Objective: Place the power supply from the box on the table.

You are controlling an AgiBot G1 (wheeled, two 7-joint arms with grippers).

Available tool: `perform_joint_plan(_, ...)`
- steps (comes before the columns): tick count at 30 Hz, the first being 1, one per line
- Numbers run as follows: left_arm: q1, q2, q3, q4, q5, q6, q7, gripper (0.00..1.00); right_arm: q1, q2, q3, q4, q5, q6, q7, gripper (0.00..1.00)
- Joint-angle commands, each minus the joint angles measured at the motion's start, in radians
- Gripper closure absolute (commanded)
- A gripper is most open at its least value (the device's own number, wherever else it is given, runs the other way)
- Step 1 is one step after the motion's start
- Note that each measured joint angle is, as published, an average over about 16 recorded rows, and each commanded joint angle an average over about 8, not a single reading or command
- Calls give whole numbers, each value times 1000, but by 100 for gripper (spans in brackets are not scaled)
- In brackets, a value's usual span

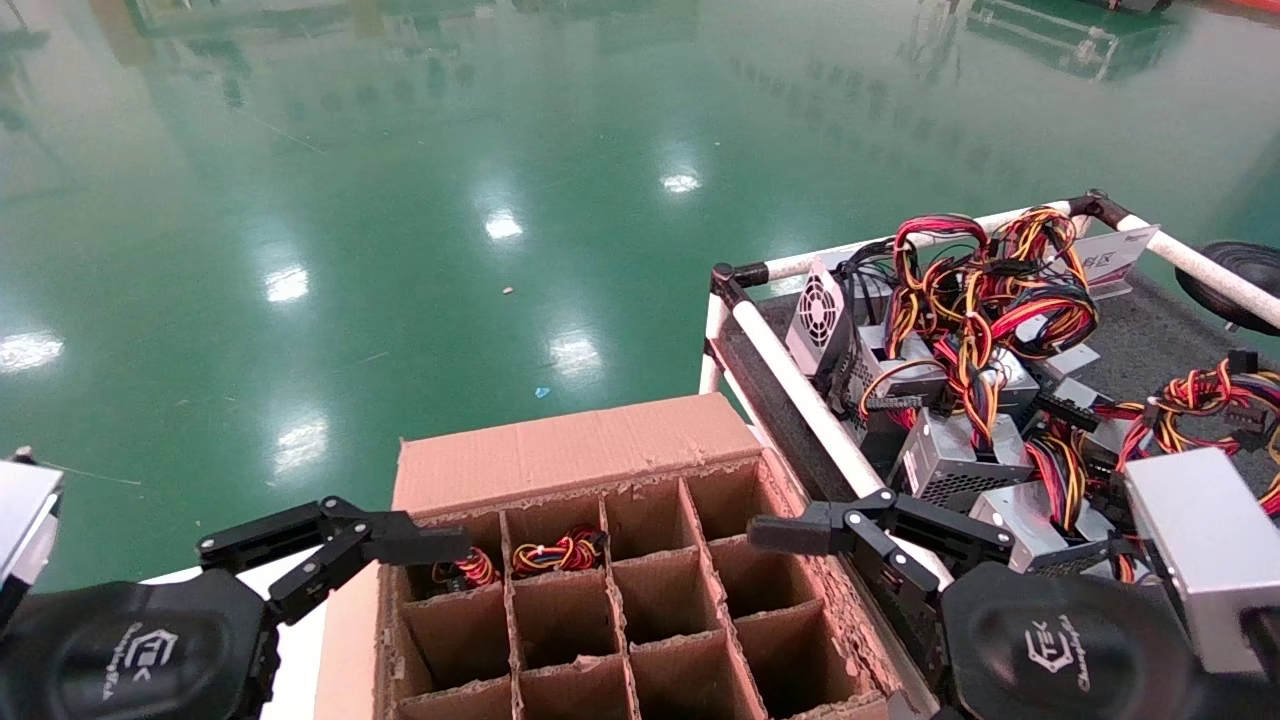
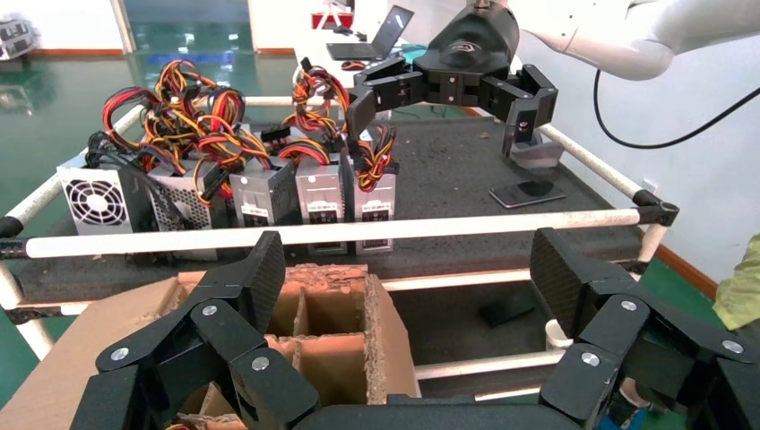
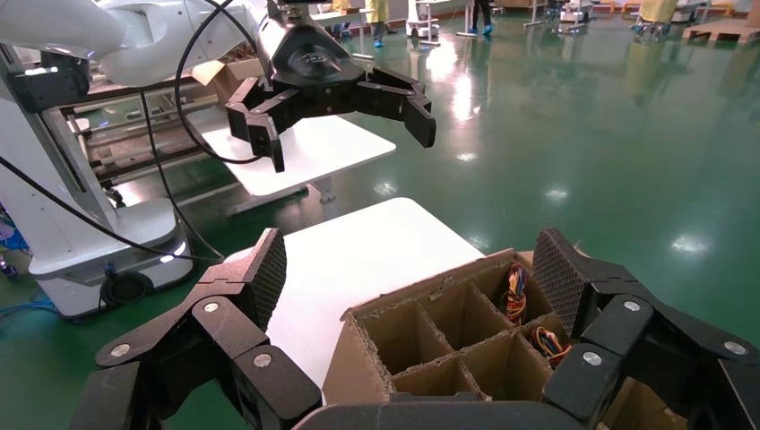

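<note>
The brown cardboard box stands low in the middle of the head view, its grid of cells open on top. Two far-left cells hold power supplies, of which only the wire bundles show. My left gripper hangs open at the box's left edge, holding nothing. My right gripper hangs open over the box's right edge, beside the table's white rail, also holding nothing. The table with its dark felt top lies to the right.
Several silver power supplies with tangled wires crowd the table's near-left part. A flat dark phone-like item lies on the felt. A white flat surface sits left of the box. Green floor lies beyond.
</note>
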Motion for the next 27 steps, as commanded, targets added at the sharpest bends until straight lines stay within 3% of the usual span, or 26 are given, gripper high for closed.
perform_joint_plan(1, 0, 0, 0, 0, 0, 0, 0, 0, 0, 0, 0, 0, 0, 0, 0, 0)
perform_joint_plan(10, 0, 0, 0, 0, 0, 0, 0, 0, 0, 0, 0, 0, 0, 0, 0, 0)
perform_joint_plan(11, 0, 0, 0, 0, 0, 0, 0, 6, 0, 0, 0, 0, 0, 0, 0, 0)
perform_joint_plan(18, 0, 0, 0, 0, 0, 0, 0, 94, 0, 0, 0, 0, 0, 0, 0, 0)
perform_joint_plan(19, 0, 0, 0, 0, 0, 0, 0, 100, 0, 0, 0, 0, 0, 0, 0, 0)
perform_joint_plan(27, 0, 0, 0, 0, 0, 0, 0, 100, 0, 0, 0, 0, 0, 0, 0, 0)
